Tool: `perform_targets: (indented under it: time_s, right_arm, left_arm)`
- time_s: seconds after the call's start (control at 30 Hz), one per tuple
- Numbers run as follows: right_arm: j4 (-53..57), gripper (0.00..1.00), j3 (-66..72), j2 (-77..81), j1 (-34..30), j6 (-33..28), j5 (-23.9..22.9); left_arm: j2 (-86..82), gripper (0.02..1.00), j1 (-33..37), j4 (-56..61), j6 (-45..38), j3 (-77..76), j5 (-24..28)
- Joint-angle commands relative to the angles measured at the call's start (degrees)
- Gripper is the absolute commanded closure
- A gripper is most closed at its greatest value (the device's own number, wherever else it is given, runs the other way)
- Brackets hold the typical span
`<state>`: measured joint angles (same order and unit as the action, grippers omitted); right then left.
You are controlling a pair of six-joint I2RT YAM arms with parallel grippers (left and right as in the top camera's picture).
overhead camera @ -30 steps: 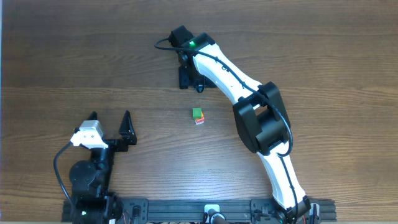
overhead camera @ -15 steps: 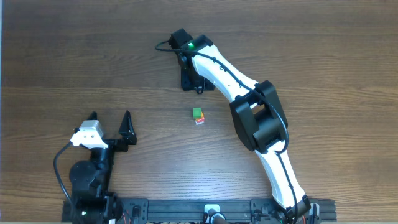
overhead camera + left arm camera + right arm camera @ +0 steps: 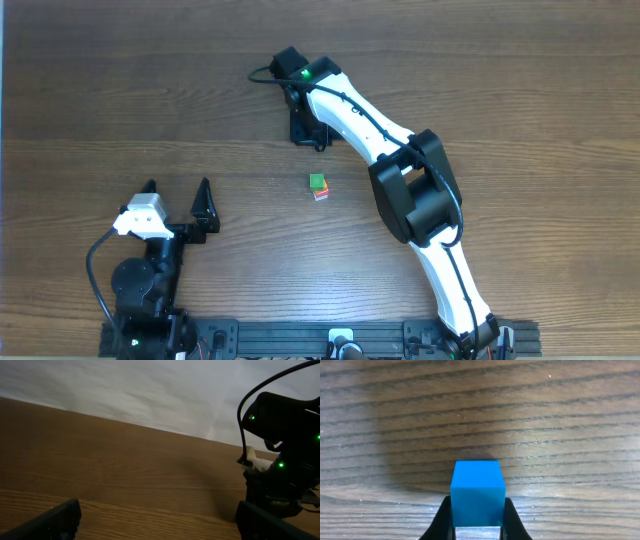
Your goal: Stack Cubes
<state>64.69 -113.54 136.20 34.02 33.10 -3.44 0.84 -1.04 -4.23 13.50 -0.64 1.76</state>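
Observation:
A blue cube (image 3: 477,491) sits between the fingers of my right gripper (image 3: 477,519), which is shut on it just over the wooden table. From above, the right gripper (image 3: 307,133) is at the far middle of the table. A little nearer stands a small stack, a green cube (image 3: 317,181) on top of a red cube (image 3: 321,195). My left gripper (image 3: 178,196) stands open near the left front with nothing between its fingers, well away from the stack. Its two dark fingertips (image 3: 57,521) show spread wide in the left wrist view.
The wooden table (image 3: 520,100) stretches bare on all sides of the stack. The right arm (image 3: 415,195) runs diagonally from the front right to the far middle. Its dark wrist (image 3: 282,460) with green lights shows in the left wrist view before a white wall.
The right arm has shifted very slightly to the left with the blue cube in its gripper. The stack and the left arm have not moved.

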Motion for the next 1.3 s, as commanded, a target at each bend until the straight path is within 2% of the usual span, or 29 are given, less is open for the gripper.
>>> perform_targets:
  time_s: [0.03, 0.37, 0.77, 1.0, 1.3]
  right_arm:
    - [1.25, 0.991, -2.34, 0.63, 0.52, 0.31, -0.7]
    - [8.37, 0.991, -9.88, -1.99, 0.85, -0.2, -1.25]
    - [15.43, 0.989, -10.05, -13.46, 4.22, -0.09, -3.43]
    - [22.97, 0.989, -9.92, -17.7, 7.82, 4.63, -7.21]
    - [22.67, 0.989, -1.03, -21.18, 10.97, 7.65, -4.28]
  left_arm:
    - [-0.68, 0.018, 0.31, -0.07, 0.63, 0.33, 0.74]
    - [-0.68, 0.018, 0.31, -0.07, 0.63, 0.33, 0.74]
    - [-0.68, 0.018, 0.31, -0.07, 0.63, 0.33, 0.74]
    - [-0.68, 0.018, 0.31, -0.07, 0.63, 0.33, 0.74]
    - [-0.68, 0.02, 0.31, -0.07, 0.63, 0.33, 0.74]
